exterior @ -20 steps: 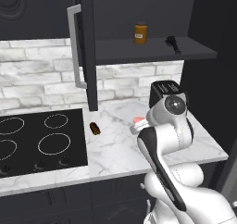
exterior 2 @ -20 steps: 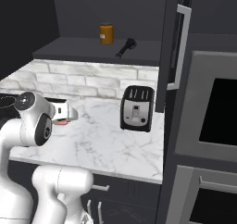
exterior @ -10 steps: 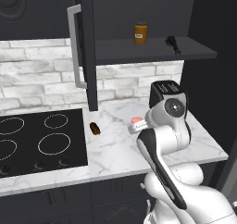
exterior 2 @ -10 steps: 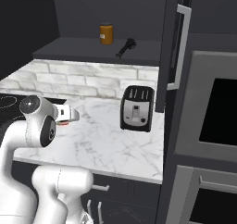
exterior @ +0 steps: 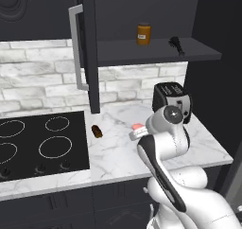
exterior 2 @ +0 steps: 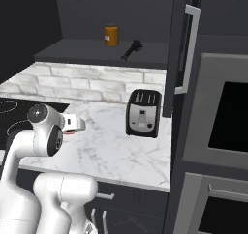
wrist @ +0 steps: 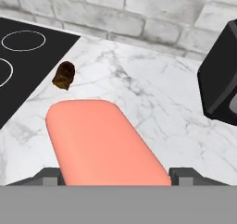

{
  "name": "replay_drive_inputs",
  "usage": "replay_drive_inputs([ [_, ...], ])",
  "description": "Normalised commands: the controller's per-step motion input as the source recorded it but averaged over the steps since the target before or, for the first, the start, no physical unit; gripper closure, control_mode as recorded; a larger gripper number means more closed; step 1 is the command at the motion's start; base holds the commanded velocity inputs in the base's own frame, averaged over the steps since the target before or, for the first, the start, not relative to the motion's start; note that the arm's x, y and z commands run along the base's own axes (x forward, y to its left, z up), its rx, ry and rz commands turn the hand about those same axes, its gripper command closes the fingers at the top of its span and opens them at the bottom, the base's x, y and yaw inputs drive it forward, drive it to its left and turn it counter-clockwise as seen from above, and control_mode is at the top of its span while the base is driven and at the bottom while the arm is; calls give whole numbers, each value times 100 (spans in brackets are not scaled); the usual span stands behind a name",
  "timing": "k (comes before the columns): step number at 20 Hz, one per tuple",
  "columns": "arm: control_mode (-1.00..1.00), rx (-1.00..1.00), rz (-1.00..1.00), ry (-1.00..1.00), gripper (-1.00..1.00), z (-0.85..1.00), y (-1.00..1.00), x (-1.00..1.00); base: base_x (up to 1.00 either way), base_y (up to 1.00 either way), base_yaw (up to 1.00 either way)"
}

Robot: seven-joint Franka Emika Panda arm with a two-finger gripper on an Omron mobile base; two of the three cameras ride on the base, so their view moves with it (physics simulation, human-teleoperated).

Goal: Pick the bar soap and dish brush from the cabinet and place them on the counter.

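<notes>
The salmon-pink bar soap (wrist: 102, 144) lies lengthwise between my gripper (wrist: 115, 174) fingertips, which are shut on its two sides. It hangs just above the white marble counter (exterior: 118, 152), to the left of the toaster; in the left base view the bar soap (exterior: 137, 127) peeks out at the hand. The black dish brush (exterior: 177, 44) rests on the dark shelf of the open cabinet (exterior: 87, 48), right of an amber jar (exterior: 143, 34). From the right base view the dish brush (exterior 2: 131, 49) lies well above and behind my gripper (exterior 2: 72, 124).
A black toaster (exterior: 170, 93) stands at the back right of the counter. A dark brown lump (wrist: 64, 75) lies beside the black cooktop (exterior: 38, 143) on the left. The open cabinet doors hang over the counter's back, and an oven wall (exterior 2: 223, 126) closes off the right.
The hand has shifted slightly and sunk a little toward the counter, with the soap still between the fingers. Brush, jar and toaster have not moved.
</notes>
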Motion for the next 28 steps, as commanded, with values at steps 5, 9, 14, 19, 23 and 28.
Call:
replay_drive_inputs([
  [5, -100, 1, 0, -5, 100, -22, 0, 28, 0, 0, 0],
  [9, -100, 0, 0, 0, 100, -29, 0, 25, 0, 0, 0],
  [14, -100, 0, 0, 0, 100, -33, 0, 28, 0, 0, 0],
  [19, -100, 0, 0, 3, 100, -40, 0, 32, 0, 0, 0],
  [23, -100, 0, 0, 3, 100, -44, 0, 31, 0, 0, 0],
  [28, -100, 0, 0, 3, 100, -45, 0, 30, 0, 0, 0],
])
